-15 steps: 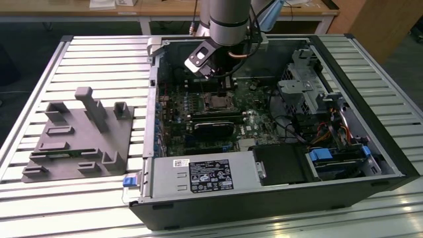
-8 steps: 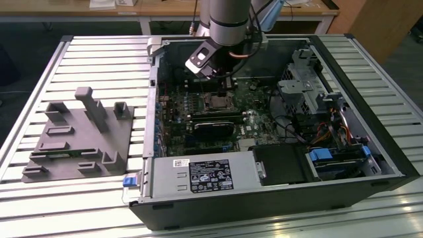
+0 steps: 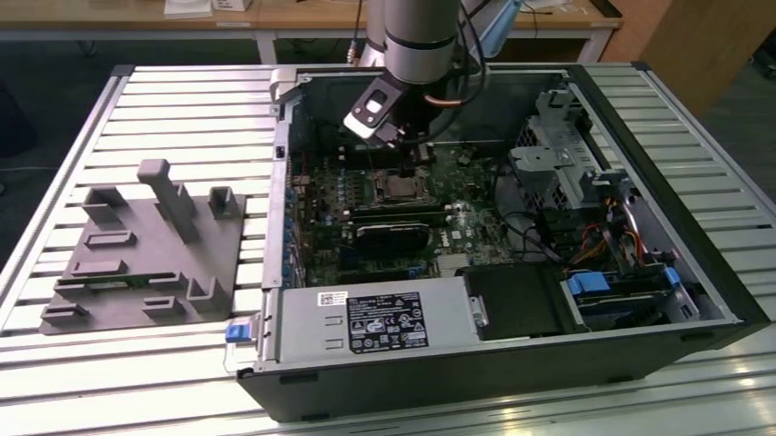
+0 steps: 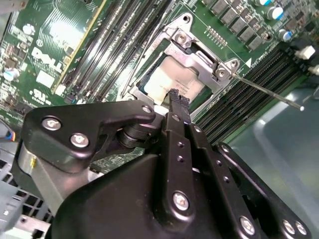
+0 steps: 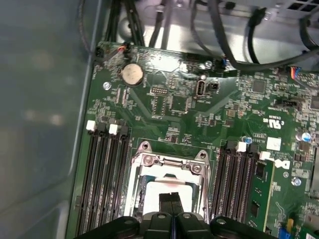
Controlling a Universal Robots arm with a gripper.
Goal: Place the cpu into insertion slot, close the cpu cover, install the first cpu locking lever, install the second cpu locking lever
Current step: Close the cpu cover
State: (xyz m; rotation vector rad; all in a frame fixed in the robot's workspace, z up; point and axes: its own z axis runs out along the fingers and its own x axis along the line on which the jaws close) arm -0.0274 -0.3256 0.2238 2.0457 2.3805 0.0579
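Off at the exterior view's left, well apart from the work: a grey moulded fixture on the slatted table. Further along, inside the open computer case: the insertion slot on the green board, with the arm reaching down just above it. In both wrist views, filled: the cpu lying flat in the slot, pale face up, framed by the cpu cover, apparently lowered over it and not standing up on its hinge. Directly over that pale face, the gripper: fingertips pressed together with nothing between them, either just clear of the chip or barely touching it, impossible to tell which. From one corner of the cover, a thin metal lever rod, unlatched by the look of it. Long axis slanting out across the black memory slots beside the socket, with the free end off to one side of the fingertips, not beneath them. Last, at the exterior view's right, the drive bays, well away from the socket.
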